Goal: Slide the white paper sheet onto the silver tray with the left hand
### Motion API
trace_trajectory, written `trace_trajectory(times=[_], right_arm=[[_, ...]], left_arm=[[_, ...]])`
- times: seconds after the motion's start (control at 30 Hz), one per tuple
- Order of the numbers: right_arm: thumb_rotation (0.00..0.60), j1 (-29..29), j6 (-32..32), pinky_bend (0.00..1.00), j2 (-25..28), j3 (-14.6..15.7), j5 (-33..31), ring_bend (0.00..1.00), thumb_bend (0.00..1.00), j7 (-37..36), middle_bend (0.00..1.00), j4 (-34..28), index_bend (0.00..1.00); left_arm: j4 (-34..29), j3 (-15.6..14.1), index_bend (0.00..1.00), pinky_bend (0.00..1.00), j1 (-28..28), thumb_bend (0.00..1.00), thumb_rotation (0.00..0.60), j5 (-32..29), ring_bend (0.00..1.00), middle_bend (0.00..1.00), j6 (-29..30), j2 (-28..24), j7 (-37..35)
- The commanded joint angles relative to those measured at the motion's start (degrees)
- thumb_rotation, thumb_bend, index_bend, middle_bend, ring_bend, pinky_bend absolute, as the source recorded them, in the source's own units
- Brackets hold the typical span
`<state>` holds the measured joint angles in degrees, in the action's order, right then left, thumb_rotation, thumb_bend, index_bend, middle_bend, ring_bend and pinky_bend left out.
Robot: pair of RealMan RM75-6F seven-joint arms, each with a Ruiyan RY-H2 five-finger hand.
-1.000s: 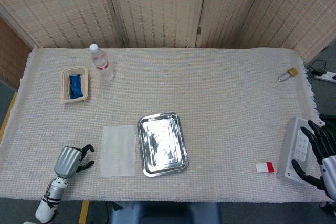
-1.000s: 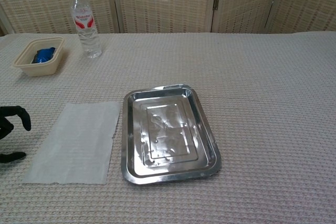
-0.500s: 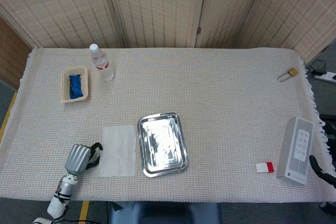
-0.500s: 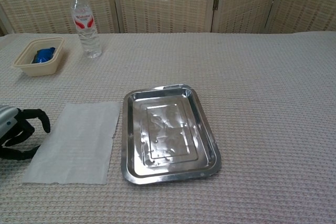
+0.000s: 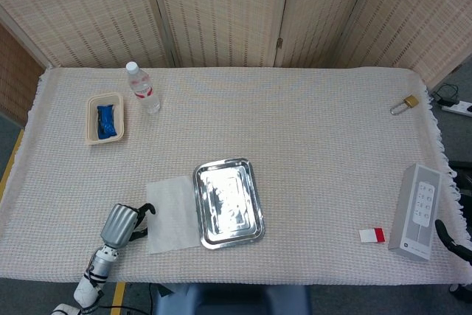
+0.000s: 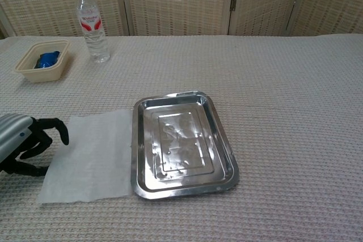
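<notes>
The white paper sheet (image 5: 174,213) (image 6: 91,155) lies flat on the cloth, slightly skewed, with its right edge against the left rim of the silver tray (image 5: 254,201) (image 6: 226,150). The tray holds nothing. My left hand (image 5: 125,222) (image 6: 24,143) sits at the sheet's left edge, fingers bent downward, thumb apart, fingertips (image 6: 63,136) touching the paper's border. It grips nothing. Of my right hand (image 5: 451,237) only dark fingertips show at the far right edge of the head view, so I cannot tell how it is set.
A water bottle (image 5: 141,87) (image 6: 91,24) and a beige bowl (image 5: 90,119) (image 6: 34,72) with a blue item stand at the back left. A white power strip, a red-and-white card (image 5: 372,235) and a padlock (image 5: 404,103) lie on the right.
My left hand has moved right to the sheet's left edge, and the sheet has slid right and turned a little toward the tray. The right hand has drawn back off the power strip.
</notes>
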<state>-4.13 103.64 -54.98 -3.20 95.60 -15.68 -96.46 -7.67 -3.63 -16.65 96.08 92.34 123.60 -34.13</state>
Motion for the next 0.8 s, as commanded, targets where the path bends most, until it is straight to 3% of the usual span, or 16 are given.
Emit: trace_trajectory(times=[0.03, 0.1, 0.5, 0.8], right_arm=[[0.600, 0.0, -0.1, 0.00, 0.0, 0.0, 0.0, 0.00, 0.40, 0.1, 0.00, -0.1, 0.00], [0.600, 0.0, -0.2, 0.00, -0.1, -0.1, -0.2, 0.00, 0.40, 0.1, 0.00, -0.2, 0.00], [0.600, 0.3, -1.4, 0.00, -0.4, 0.1, 0.2, 0.00, 0.40, 1.7, 0.00, -0.6, 0.00], [0.600, 0.3, -1.7, 0.00, -0.4, 0.6, 1.4, 0.00, 0.40, 2.3, 0.00, -0.6, 0.00]], left_arm=[[0.4, -0.3, 0.59, 1.00, -0.1, 0.31, 0.600, 0.1, 1.00, 1.00, 2.1, 0.5, -0.7], [0.7, -0.8, 0.62, 1.00, -0.1, 0.37, 0.600, 0.4, 1.00, 1.00, 2.4, 0.6, -1.0], [1.0, -1.6, 0.65, 1.00, -0.3, 0.48, 0.600, 0.4, 1.00, 1.00, 3.4, 0.6, -2.5], [0.9, -1.2, 0.65, 1.00, -0.8, 0.53, 0.600, -0.1, 1.00, 1.00, 8.7, -0.9, -0.9]])
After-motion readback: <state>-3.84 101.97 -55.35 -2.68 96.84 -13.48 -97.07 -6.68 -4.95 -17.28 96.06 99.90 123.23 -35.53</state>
